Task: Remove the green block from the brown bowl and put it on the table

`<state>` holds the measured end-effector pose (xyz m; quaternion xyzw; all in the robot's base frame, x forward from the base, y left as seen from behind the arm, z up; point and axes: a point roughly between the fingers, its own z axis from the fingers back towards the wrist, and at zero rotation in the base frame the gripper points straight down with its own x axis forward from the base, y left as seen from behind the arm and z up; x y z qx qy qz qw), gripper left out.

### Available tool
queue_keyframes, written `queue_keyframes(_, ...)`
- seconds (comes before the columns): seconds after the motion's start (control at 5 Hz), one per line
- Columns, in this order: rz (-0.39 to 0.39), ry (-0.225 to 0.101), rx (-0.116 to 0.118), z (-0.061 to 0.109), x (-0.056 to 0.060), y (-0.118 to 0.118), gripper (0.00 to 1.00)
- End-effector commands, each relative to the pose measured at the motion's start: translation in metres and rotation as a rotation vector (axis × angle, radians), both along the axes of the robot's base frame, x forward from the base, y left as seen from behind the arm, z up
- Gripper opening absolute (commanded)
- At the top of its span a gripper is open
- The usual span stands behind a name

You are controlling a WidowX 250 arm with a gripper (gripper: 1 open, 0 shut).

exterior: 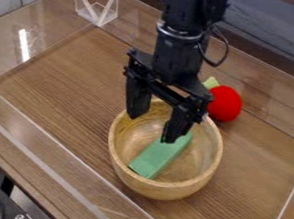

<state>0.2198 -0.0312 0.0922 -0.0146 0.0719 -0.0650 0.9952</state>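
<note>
A mint-green block (155,158) lies flat and slanted inside the tan wooden brown bowl (127,166), near the front of the wood-grain table (59,81). My gripper (157,118) points straight down over the bowl's far half, open, with its two black fingers spread wide. The left finger hangs over the bowl's back-left rim. The right fingertip (177,130) hangs at the block's upper end and covers it. Whether it touches the block cannot be told. Nothing is held between the fingers.
A round red toy with a green tip (223,101) sits on the table just behind and right of the bowl. Low clear acrylic walls (39,28) border the tabletop, with a clear angled stand (95,6) at the back left.
</note>
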Motion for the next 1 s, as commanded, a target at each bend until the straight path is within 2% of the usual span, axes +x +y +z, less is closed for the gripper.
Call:
queue_keyframes(0.0, -0.064, -0.044, -0.004, 0.008, -0.003, -0.004, 1.00)
queue_keyframes(0.4, -0.052, -0.059, -0.011, -0.006, -0.001, -0.003, 1.00)
queue_keyframes(0.8, -0.057, -0.082, -0.019, -0.019, -0.010, -0.003, 1.00)
